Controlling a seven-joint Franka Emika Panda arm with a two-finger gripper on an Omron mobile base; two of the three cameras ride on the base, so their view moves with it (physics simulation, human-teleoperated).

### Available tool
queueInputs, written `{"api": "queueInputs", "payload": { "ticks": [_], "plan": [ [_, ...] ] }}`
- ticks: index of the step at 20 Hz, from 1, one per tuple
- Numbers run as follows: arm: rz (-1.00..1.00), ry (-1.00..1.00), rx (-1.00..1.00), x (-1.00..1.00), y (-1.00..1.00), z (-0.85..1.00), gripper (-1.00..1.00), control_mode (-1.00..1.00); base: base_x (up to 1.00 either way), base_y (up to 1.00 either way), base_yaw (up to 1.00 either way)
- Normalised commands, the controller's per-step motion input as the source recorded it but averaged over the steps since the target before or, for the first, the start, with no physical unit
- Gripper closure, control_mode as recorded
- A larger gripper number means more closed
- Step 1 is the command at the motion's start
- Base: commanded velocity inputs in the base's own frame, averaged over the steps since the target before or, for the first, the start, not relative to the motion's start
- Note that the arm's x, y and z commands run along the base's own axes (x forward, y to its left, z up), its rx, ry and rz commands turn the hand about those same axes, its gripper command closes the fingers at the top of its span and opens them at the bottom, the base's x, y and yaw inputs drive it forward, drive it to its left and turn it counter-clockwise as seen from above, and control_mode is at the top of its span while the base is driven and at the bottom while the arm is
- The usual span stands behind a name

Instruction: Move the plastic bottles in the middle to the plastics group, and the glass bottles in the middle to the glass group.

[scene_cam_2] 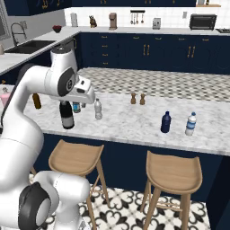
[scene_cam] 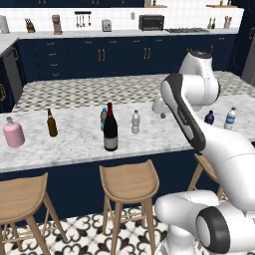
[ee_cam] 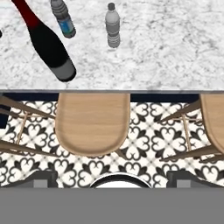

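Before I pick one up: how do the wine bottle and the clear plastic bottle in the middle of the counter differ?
The wine bottle is much taller and wider than the clear plastic bottle. The wine bottle is dark with a red capped neck and grey label; the clear plastic bottle is see-through with a pale cap. The wine bottle stands nearer the counter's front edge. Both stand upright on the marble counter.

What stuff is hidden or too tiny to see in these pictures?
- Blue-teal bottle: partly behind the wine bottle in the left base view.
- Pink bottle: partly hidden by the arm in the right base view.
- Wine bottle's top: cut off by the hand view's edge.
- Label writing on the clear bottle: too small to read.
- Beer bottle: partly covered by the arm.
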Motion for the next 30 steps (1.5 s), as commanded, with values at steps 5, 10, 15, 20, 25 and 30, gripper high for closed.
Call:
{"api": "queueInputs", "payload": {
  "ticks": [5,10,15,20,25,30],
  "plan": [
    [0.00,-0.08,0.00,-0.06,0.04,0.08,-1.00,-1.00,0.00,0.00,0.00],
    [0.00,-0.16,0.00,-0.16,0.05,0.17,-1.00,-1.00,0.00,0.00,0.00],
    [0.00,-0.19,0.00,-0.06,0.04,0.18,-1.00,-1.00,0.00,0.00,0.00],
    [0.00,-0.13,-0.01,0.00,0.19,0.18,-1.00,-1.00,0.00,0.00,0.00],
    [0.07,-0.02,-0.04,0.05,0.69,0.06,-1.00,-1.00,0.00,0.00,0.00],
    [0.11,0.00,-0.07,0.32,0.97,0.00,-1.00,-1.00,0.00,0.00,0.00]
  ]
}}
